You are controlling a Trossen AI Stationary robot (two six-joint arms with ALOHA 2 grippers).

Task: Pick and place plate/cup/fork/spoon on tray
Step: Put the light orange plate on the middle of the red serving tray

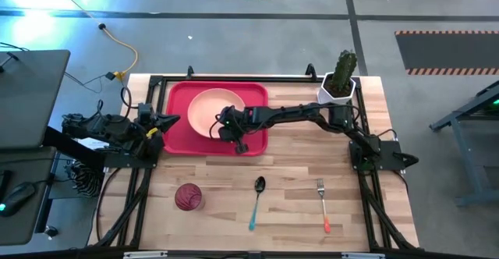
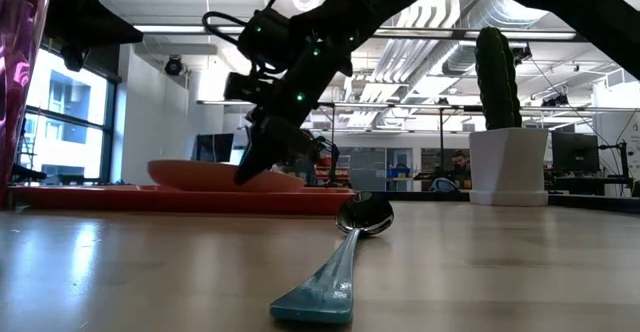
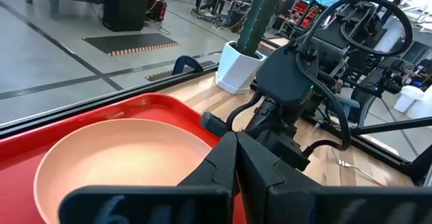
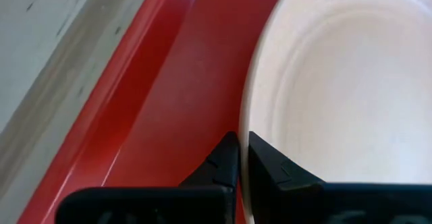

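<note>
Nearest you on the worktop [image 1: 234,220], the cup [image 1: 188,197], spoon [image 1: 256,203] and fork [image 1: 323,205] wait. Farther off, your right claw [image 1: 228,136] pinches the plate [image 1: 212,109] rim over the tray [image 1: 178,134]; release carelessly and the plate may shift or tip. The left claw [image 1: 175,120] rests pressed together.

Right tool [image 1: 227,134] pinched, arm extended; left tool [image 1: 173,120] closed.

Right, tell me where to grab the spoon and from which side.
Grip the spoon at mid-handle, coming straight down from above. It lies flat on the table, with its bowl toward the tray and its teal handle toward the front edge. The slim handle suits fingers closing across its width, and the wood on both sides is bare.
</note>
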